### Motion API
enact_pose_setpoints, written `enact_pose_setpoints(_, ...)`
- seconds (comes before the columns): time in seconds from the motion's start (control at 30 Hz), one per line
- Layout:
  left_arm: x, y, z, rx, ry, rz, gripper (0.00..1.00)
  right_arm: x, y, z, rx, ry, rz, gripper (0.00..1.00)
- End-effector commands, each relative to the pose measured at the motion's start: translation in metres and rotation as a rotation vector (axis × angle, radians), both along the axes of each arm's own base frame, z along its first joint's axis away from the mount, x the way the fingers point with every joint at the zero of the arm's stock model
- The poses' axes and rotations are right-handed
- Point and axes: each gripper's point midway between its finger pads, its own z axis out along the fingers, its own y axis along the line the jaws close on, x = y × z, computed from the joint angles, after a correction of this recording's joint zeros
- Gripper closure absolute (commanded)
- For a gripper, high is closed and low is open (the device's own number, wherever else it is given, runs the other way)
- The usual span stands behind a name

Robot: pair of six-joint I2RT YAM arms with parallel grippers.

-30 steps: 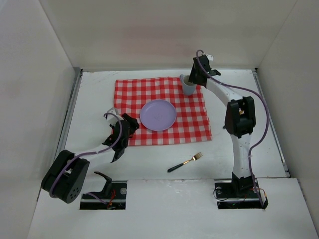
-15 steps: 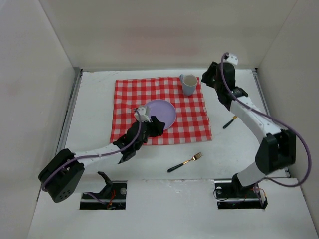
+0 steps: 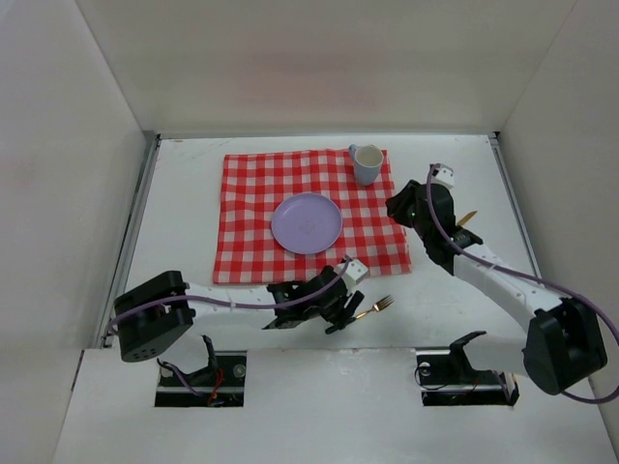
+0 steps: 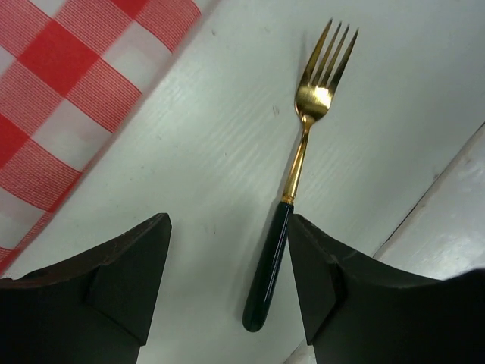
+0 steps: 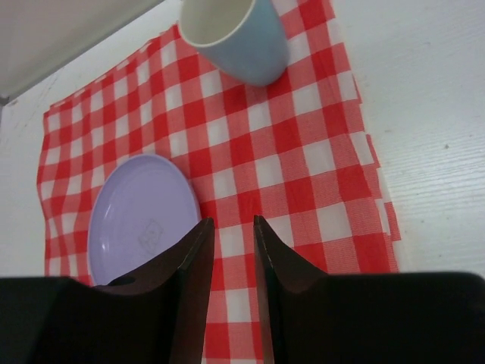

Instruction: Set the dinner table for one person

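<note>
— Left gripper (image 4: 227, 254), what do you make of it?

— Spread wide, clamping nothing. In its wrist view the fork (image 4: 297, 178) lies in the gap, dark handle just beside the finger at the right of the frame, gold tines pointing to the top edge. Whether handle and finger touch, I can't tell.

— And the fork lies on what?

— Bare dinner table (image 3: 179, 203), the big white surface filling the overhead view. The fork sits low in the middle, just off the lower right corner of the checked cloth (image 3: 251, 198).

— The right gripper (image 5: 233, 254)?

— Fingers drawn close, only a thin slit between them, nothing in it. It hangs over the cloth's right edge.

— What's laid on the cloth?

— A lilac plate (image 3: 306, 223) near its centre and a pale blue cup (image 3: 366, 164) upright at its upper right corner, well apart from the plate.

— Anything else?

— A gold tip (image 3: 467, 218) shows right of the right arm, mostly hidden; I can't say what it is.
</note>
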Motion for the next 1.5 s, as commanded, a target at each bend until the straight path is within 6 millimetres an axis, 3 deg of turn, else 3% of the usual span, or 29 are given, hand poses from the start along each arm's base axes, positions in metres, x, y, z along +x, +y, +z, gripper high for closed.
enact_pose_setpoints(0.0,-0.010,0.006,-0.011,0.142,-0.011,-0.067,0.39,-0.012,0.005,0.018,-0.001,-0.037,0.011,0.66)
enact_pose_setpoints(0.13,-0.013,0.007,-0.021,0.185,-0.022,-0.067,0.40,-0.031,0.011,0.025,0.001,-0.092,0.015,0.90)
enact_pose_setpoints(0.2,-0.015,0.006,-0.021,0.185,-0.018,-0.070,0.40,-0.037,0.016,0.031,0.006,-0.111,0.025,0.94)
enact_pose_setpoints(0.4,-0.029,0.004,-0.015,0.160,-0.005,-0.107,0.46,-0.037,0.015,0.017,-0.010,-0.079,0.025,0.92)
enact_pose_setpoints(0.6,-0.034,0.010,-0.037,0.220,0.032,-0.127,0.54,-0.036,0.015,0.009,-0.023,-0.057,0.019,0.87)
enact_pose_setpoints(0.77,-0.031,0.011,-0.041,0.229,0.030,-0.122,0.83,-0.037,0.006,0.014,-0.004,-0.081,-0.004,0.74)
enact_pose_setpoints(0.93,-0.024,0.004,-0.010,0.144,-0.015,-0.095,0.90,-0.038,-0.003,0.019,0.025,-0.109,-0.032,0.59)
enact_pose_setpoints(1.2,0.023,0.016,0.093,-0.162,-0.133,0.120,0.91,-0.038,-0.004,0.015,0.036,-0.109,-0.034,0.54)
enact_pose_setpoints(1.33,0.068,0.055,0.117,-0.253,-0.170,0.338,0.91,-0.037,-0.004,0.013,0.034,-0.105,-0.032,0.54)
enact_pose_setpoints(1.47,0.110,0.105,0.106,-0.215,-0.151,0.559,0.91,-0.037,-0.003,0.013,0.034,-0.105,-0.032,0.53)
